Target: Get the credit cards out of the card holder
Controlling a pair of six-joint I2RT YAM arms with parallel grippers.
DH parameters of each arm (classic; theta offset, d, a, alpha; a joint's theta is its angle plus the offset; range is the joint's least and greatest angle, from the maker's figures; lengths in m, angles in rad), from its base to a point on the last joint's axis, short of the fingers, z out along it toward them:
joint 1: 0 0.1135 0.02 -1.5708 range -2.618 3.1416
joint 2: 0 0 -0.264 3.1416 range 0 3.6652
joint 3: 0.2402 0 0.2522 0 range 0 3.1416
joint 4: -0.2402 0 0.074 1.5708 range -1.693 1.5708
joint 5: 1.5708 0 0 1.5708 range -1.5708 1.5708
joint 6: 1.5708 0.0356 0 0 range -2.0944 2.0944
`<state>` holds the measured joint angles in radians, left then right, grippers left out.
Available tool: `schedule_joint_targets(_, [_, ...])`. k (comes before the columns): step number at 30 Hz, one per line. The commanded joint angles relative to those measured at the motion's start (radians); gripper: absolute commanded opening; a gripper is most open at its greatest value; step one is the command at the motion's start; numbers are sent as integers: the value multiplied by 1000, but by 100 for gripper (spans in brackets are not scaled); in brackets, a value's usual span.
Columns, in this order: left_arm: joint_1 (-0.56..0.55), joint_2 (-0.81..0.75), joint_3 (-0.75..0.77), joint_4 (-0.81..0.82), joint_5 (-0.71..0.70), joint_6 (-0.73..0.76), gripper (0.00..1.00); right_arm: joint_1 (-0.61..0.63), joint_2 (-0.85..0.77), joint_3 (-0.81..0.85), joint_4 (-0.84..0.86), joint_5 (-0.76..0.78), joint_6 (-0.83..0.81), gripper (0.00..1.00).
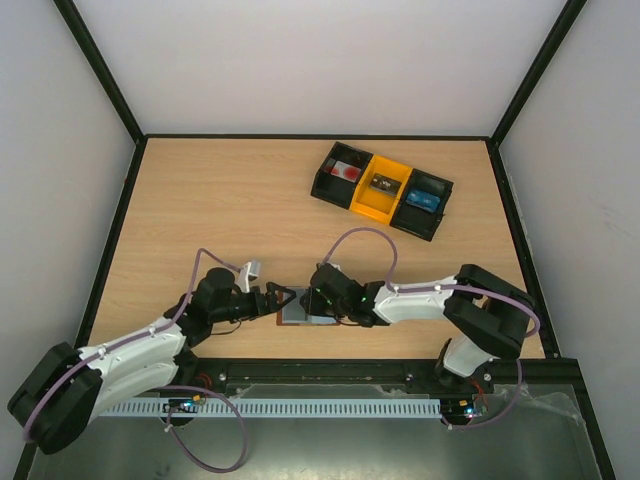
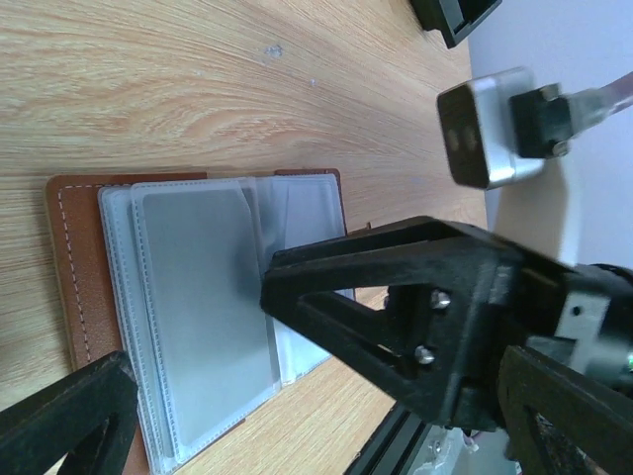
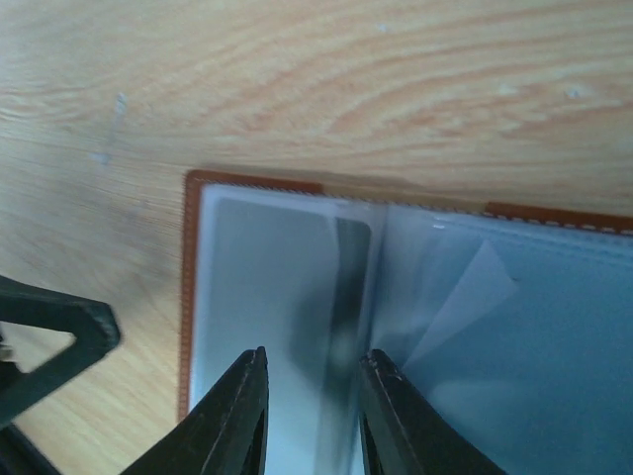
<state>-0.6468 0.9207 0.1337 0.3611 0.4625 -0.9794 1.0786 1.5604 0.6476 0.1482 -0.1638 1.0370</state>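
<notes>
The card holder (image 1: 300,310) is seen lying open and flat on the table (image 1: 220,200), close to the near edge, squarely between the two arms. It is flanked on its left by the left gripper (image 1: 281,300), whose jaws are spread wide; one finger (image 2: 64,421) is poised above the holder's near corner, and nothing is held.

The right gripper (image 3: 315,356) is poised over the middle of the holder, jaws parted by only a narrow gap. A blurred dark strip is seen in that gap; whether a sleeve is touched cannot be told.

Inside, clear sleeves (image 2: 307,213) are fanned across the fold, and a grey credit card (image 2: 198,307) is seen tucked into the one on the left half. The stitched brown border (image 3: 188,297) is left showing round the sleeves on the outer and far sides. One loose sleeve corner (image 3: 470,292) is lifted over the grey-blue lining.

Bare wood is shown along the holder's far edge and beyond its outer side. On the near side, room is tight: the front rail (image 2: 391,445) is found just beside it. The tray of bins (image 1: 381,190) is set well apart, toward the far right.
</notes>
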Motion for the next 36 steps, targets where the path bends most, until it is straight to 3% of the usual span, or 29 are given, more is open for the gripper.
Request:
schedule_joint_targets(1, [-1, -26, -16, -28, -18, -17, 100, 28, 33, 24, -12, 62, -6, 26])
schedule_joint_targets(10, [-1, -26, -12, -34, -27, -25, 100, 37, 48, 7, -31, 108, -27, 17])
schedule_joint_targets(22, [-1, 28, -10, 33, -2, -49, 100, 37, 48, -71, 70, 113, -7, 2])
schedule_joint_targets(36, [-1, 51, 15, 79, -2, -58, 100, 36, 59, -131, 159, 92, 22, 2])
